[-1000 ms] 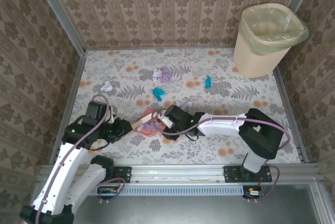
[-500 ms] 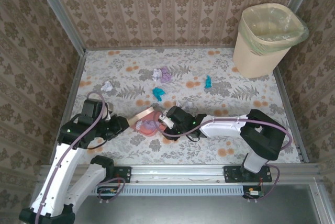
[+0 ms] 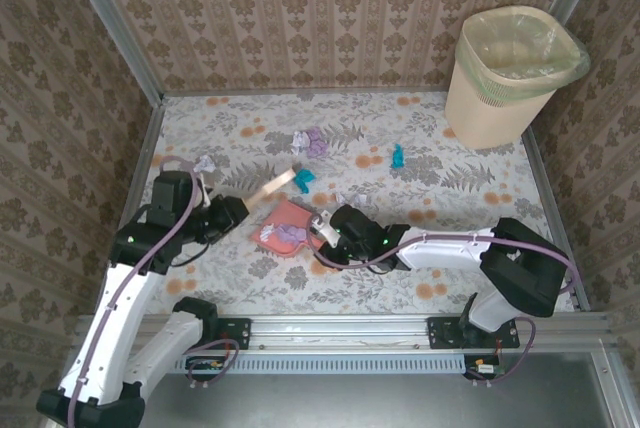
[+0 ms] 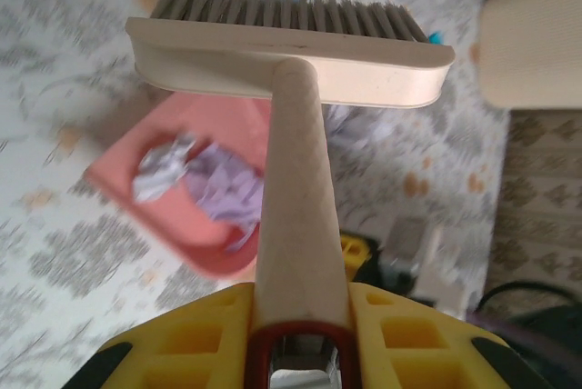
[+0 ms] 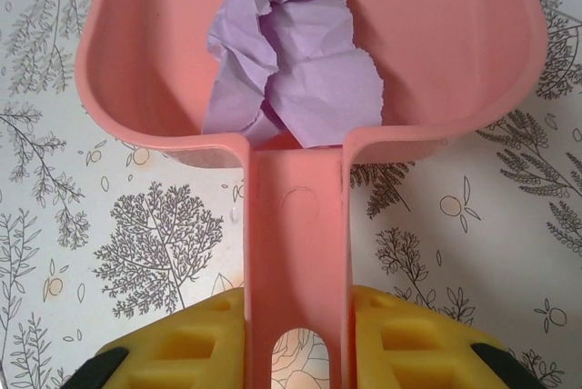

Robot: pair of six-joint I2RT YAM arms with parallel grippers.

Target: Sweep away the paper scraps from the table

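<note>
Left pincer, clenched on cream plastic brush, has lifted it off pink plastic dustpan toward teal paper scrap just beyond. Right pincer clenched on dustpan handle; purple scraps inside dustpan. Next sweep likely due.

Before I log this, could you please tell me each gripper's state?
Left gripper: closed on the brush handle.
Right gripper: closed on the dustpan handle.

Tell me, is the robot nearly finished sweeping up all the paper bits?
Not yet. Done: a purple scrap and a white scrap lie in the pink dustpan. In hand: the left gripper holds the brush, the right gripper the dustpan. To do: a left teal scrap, a right teal scrap, a purple-white wad and a white wad on the table.
</note>
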